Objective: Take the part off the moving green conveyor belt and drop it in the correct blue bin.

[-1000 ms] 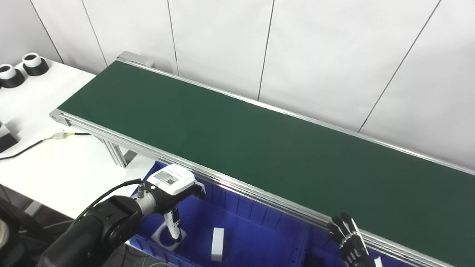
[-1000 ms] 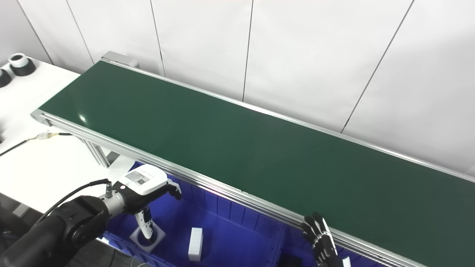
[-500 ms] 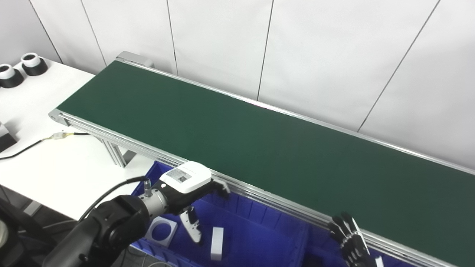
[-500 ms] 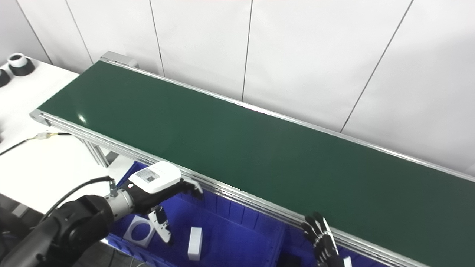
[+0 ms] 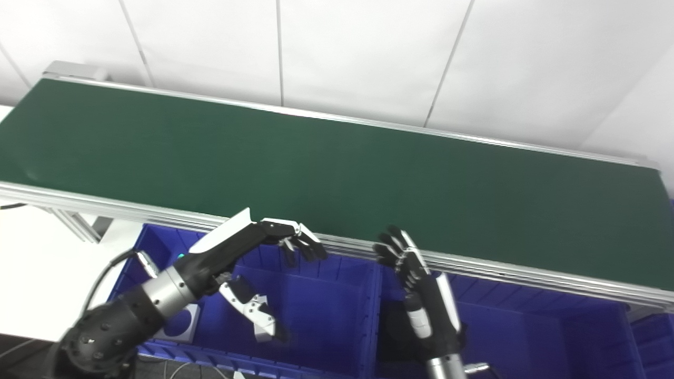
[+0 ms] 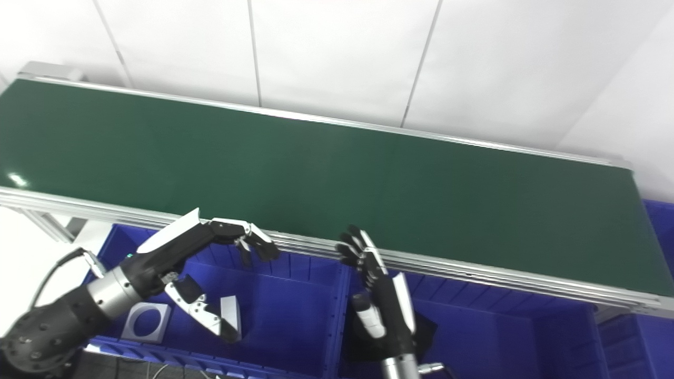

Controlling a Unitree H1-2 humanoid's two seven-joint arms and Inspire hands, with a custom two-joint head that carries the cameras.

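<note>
One green conveyor belt [image 5: 337,163], bare; two blue bins [image 6: 295,295] seen below. Two white parts: square ring [image 6: 146,322], block [image 6: 230,311], both in the left bin. Left hand [image 6: 210,252] and right hand [image 6: 376,295] spread, nothing held. Camera has panned right; left hand is now raised from the ring.

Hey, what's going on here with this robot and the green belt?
The robot is waiting at a green conveyor belt that carries no part right now. Both hands are empty with fingers apart: the left hand hovers over the left blue bin, the right hand is raised by the belt's near rail. In the left bin lie a white square part with a round hole and a white block.
</note>
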